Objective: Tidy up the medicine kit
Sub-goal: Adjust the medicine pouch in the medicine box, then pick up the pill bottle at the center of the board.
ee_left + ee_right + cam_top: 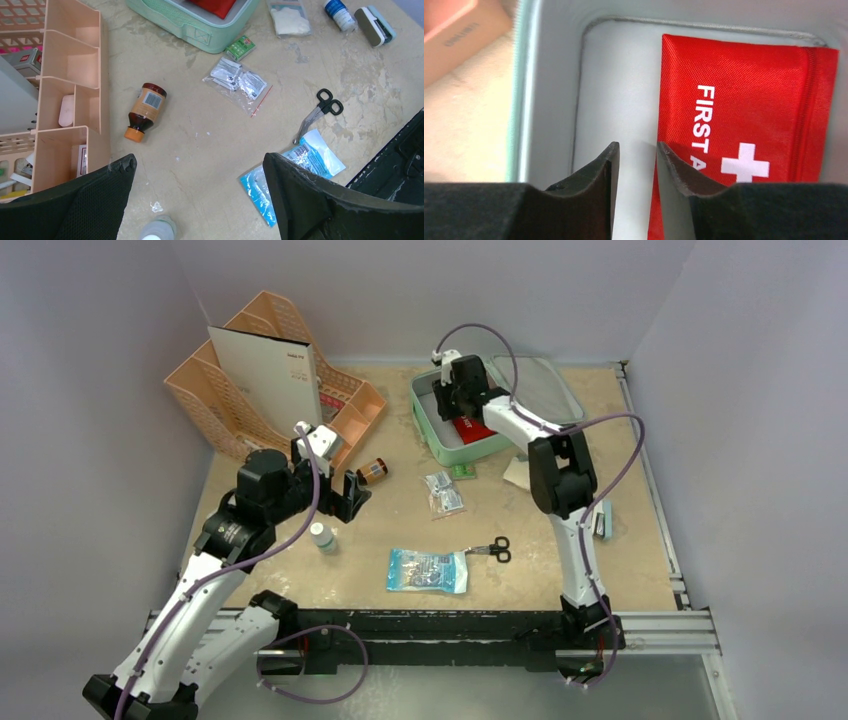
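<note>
My right pincer [636, 155] hangs narrowly apart, empty, inside the medicine kit [432, 440] at one o'clock on the tabletop [400, 525], red pouch [749, 100] flat alongside, leaving room; left pincer [199, 160] gapes wide, ready for the bottle [145, 111]

Peach desk organizer [240, 390] sits far left on the surface [520, 590], with a white card [265, 368] standing in it. Amber bottle [145, 110] lies on its side just beside the organizer. Small white bottle [322, 537] stands upright, nearer. Clear zip bag [239, 83] of sachets lies mid-surface, near a small green packet [240, 47]. Black-handled scissors [320, 110] have their tips at the corner of a blue-white packet [290, 175]. Red pouch [744, 115] reads "FIRST A", rest hidden.
</note>
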### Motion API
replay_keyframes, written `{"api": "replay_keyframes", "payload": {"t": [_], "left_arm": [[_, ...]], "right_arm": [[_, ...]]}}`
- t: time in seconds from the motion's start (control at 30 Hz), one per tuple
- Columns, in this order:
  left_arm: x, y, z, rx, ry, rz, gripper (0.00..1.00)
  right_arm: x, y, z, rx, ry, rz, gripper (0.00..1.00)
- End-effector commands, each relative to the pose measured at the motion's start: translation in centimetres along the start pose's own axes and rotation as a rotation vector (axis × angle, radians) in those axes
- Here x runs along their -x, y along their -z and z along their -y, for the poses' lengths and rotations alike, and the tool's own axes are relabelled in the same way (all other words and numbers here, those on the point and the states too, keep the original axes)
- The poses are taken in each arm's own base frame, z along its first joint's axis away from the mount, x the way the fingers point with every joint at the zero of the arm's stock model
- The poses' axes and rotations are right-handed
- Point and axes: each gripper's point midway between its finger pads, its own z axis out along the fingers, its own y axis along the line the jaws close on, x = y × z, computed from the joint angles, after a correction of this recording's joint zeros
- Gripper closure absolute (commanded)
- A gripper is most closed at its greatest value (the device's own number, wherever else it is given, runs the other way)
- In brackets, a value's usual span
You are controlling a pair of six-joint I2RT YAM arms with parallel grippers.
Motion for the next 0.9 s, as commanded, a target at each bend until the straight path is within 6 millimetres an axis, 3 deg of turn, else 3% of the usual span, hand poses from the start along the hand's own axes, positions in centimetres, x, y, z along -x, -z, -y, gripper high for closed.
{"api": "replay_keyframes", "payload": {"t": [0.0, 0.27, 0.43, 0.63, 0.87], "left_arm": [[0.4, -0.1, -0.4, 0.023, 0.004, 0.015, 0.02], [-1.6, -0.3, -4.1, 0.263, 0.148, -0.146, 0.0], [-3.0, 0.2, -4.4, 0.35, 0.286, -0.292, 0.03], [-5.5, 0.9, -4.2, 0.426, 0.437, -0.373, 0.08], [-9.9, 1.5, -6.4, 0.634, 0.521, -0.462, 0.23]], "right_arm": [[8.2, 7.4, -1.1, 0.044, -0.021, 0.173, 0.61], [8.0, 14.2, -2.1, 0.069, -0.086, 0.19, 0.4], [6.8, 18.7, -3.1, 0.1, -0.153, 0.209, 0.23], [5.0, 22.7, -4.8, 0.166, -0.195, 0.227, 0.02], [2.2, 26.5, -5.9, 0.2, -0.239, 0.208, 0.01]]}}
